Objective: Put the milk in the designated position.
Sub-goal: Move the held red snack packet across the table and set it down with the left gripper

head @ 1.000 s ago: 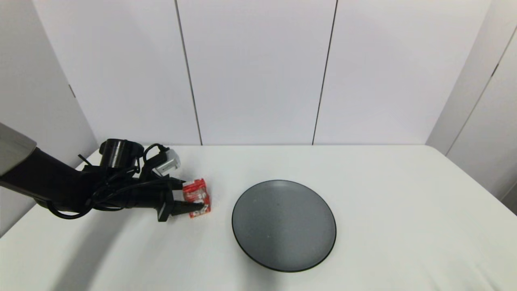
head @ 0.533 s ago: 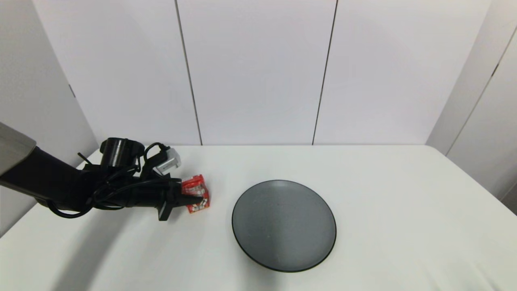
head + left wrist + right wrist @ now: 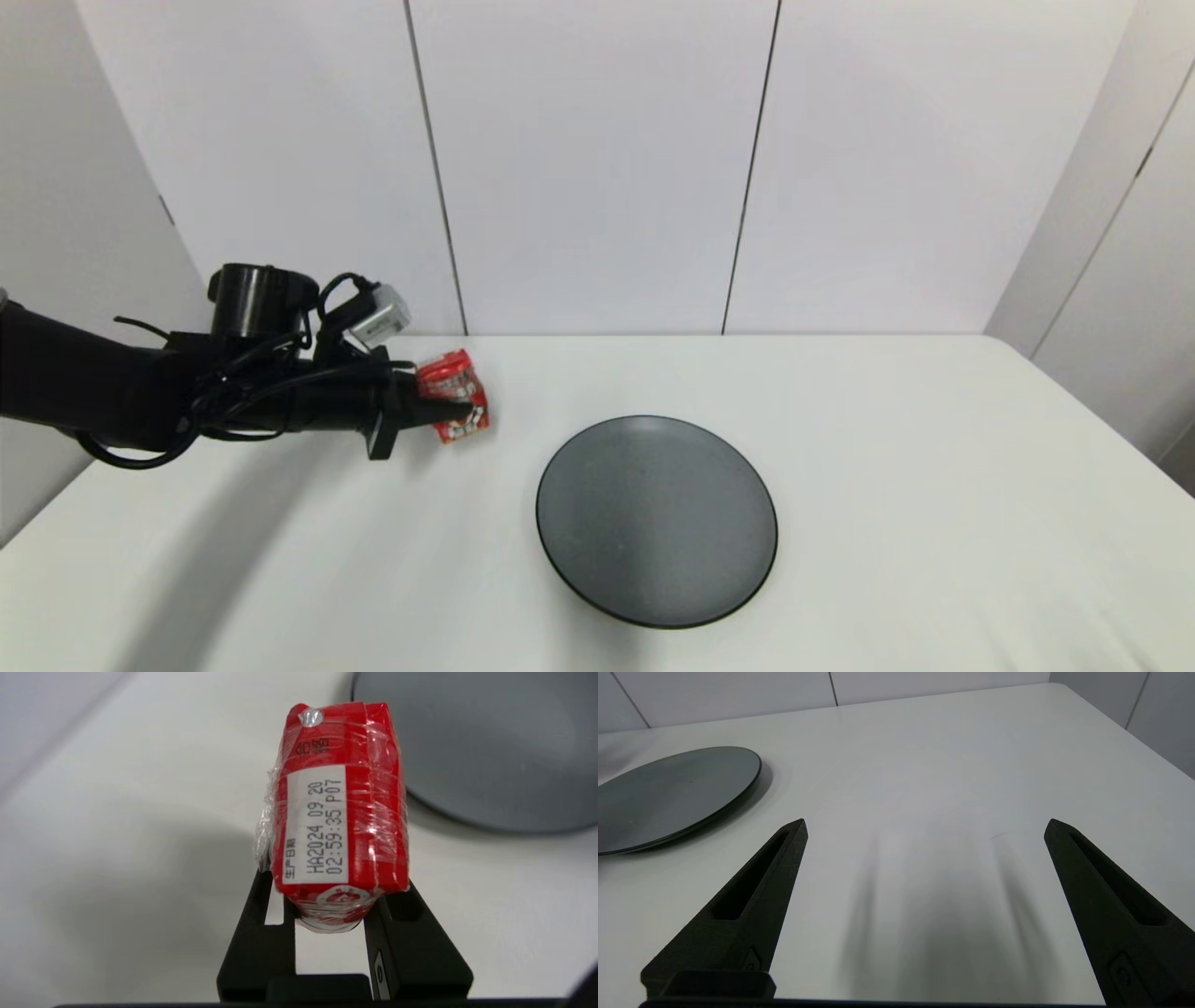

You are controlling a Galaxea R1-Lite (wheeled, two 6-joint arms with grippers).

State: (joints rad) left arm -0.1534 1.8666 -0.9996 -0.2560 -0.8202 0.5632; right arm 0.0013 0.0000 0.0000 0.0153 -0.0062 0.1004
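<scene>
Clenched on the milk [image 3: 453,407] at the far left, clear of the worktop [image 3: 887,448], the left gripper [image 3: 446,408] holds its long axis across the fingers, plate [image 3: 655,519] to its right; right gripper [image 3: 924,830] is spread, idle.

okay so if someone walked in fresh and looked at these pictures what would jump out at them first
The small red rectangular milk carton, wrapped in clear film, clamped in the left gripper above the white table's far left part. Next, the round dark grey plate lying mid-table, to the carton's right. The right gripper hangs open over bare tabletop.
</scene>
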